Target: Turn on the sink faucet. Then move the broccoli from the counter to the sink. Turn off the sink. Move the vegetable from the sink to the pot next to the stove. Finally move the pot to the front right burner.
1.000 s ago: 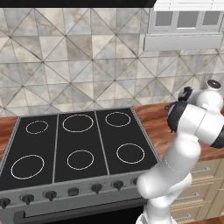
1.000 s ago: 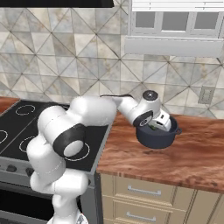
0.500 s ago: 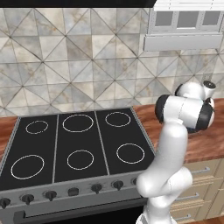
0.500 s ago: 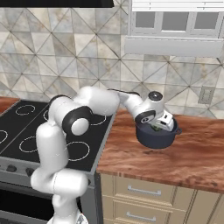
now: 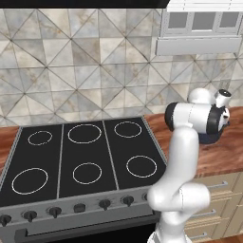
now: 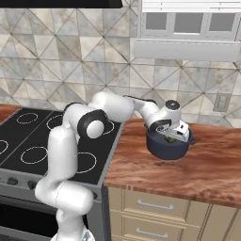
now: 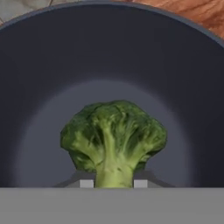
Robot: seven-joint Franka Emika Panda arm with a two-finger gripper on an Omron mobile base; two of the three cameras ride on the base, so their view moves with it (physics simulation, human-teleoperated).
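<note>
The stove [image 6: 28, 141] lay at nine o'clock in the right base view, beside the counter [image 6: 207, 164]. At three o'clock sat the pot [image 6: 168, 147] — on the wood just beside the stove, the gripper [image 6: 173, 136] dipped into it. In the hand view the broccoli [image 7: 114, 140] stood at six o'clock inside the pot — the fingers [image 7: 86, 183] nearly closed, pinching its stem.

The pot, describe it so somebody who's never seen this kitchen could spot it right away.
Start at the black stove and look right along the reddish-brown counter. The pot is there: dark grey, round and low, with the gripper dipped into it and green broccoli inside.
</note>
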